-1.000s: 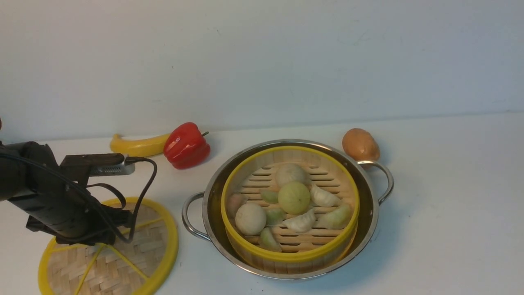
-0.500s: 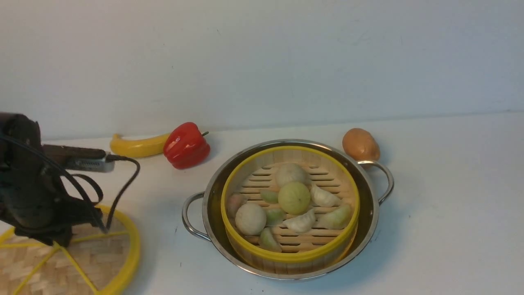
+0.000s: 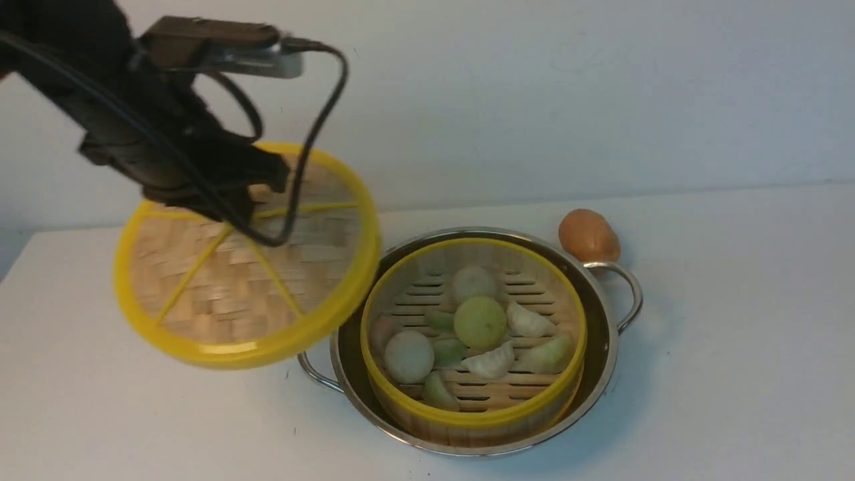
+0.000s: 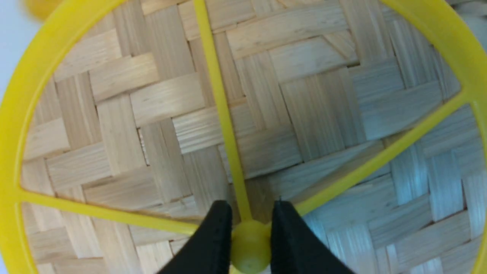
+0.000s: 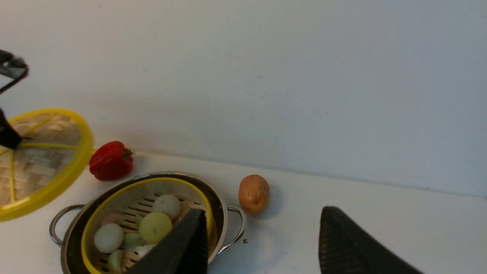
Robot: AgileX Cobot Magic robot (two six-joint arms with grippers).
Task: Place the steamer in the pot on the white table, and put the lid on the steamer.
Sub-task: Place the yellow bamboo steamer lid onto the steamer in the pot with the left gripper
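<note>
Lid (image 3: 244, 287) lifted off white table (image 3: 721, 347); knob (image 4: 249, 245) pinched in left tool (image 4: 250, 215).

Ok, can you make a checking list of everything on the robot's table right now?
Surface: white table, plain.
Job's things: steamer sits in pot; lid in the air, tilted, at the pot's left, not yet on the steamer.
Clutter: potato behind the pot; red pepper; food pieces in the steamer.
Grippers: left gripper shut on the lid's knob; right gripper open, holding nothing.
Cables: black cable hangs across the lid.
Surroundings: plain pale wall.
</note>
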